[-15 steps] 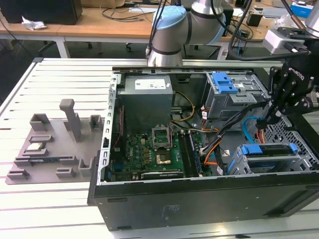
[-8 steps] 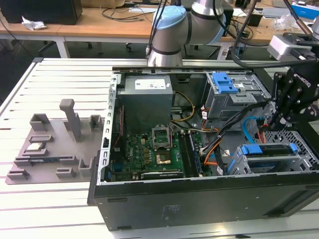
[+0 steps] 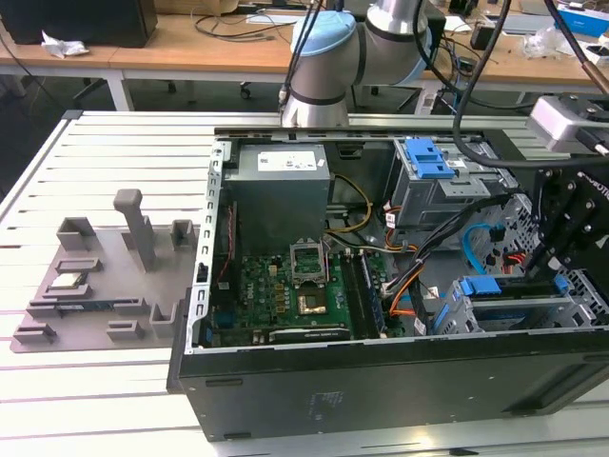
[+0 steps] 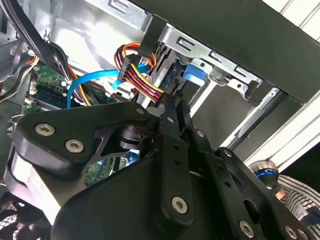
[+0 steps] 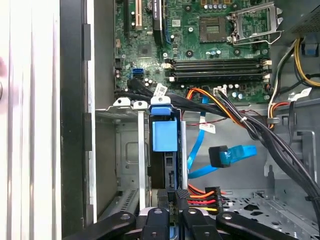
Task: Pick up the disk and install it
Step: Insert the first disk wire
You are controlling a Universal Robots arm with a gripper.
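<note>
The disk (image 3: 519, 288) stands on edge in its bright blue carrier, inside the grey metal drive cage (image 3: 580, 309) at the front of the open computer case on the exterior view's right. In the first wrist view the disk (image 5: 164, 135) sits in the cage slot with its blue tab facing the camera. My gripper (image 5: 172, 194) is shut on the disk's thin near edge. The second wrist view shows the gripper (image 4: 175, 104) reaching into the cage beside the blue carrier of the disk (image 4: 193, 75). In the exterior view my gripper (image 3: 546, 267) hangs straight above the cage.
Bundled red, yellow and orange power cables (image 5: 202, 196) and a blue data cable (image 5: 227, 156) lie close beside the cage. The motherboard (image 3: 285, 286), a power supply (image 3: 281, 190) and an upper cage with a blue latch (image 3: 426, 157) fill the case. A grey fixture tray (image 3: 95, 286) lies on the exterior view's left.
</note>
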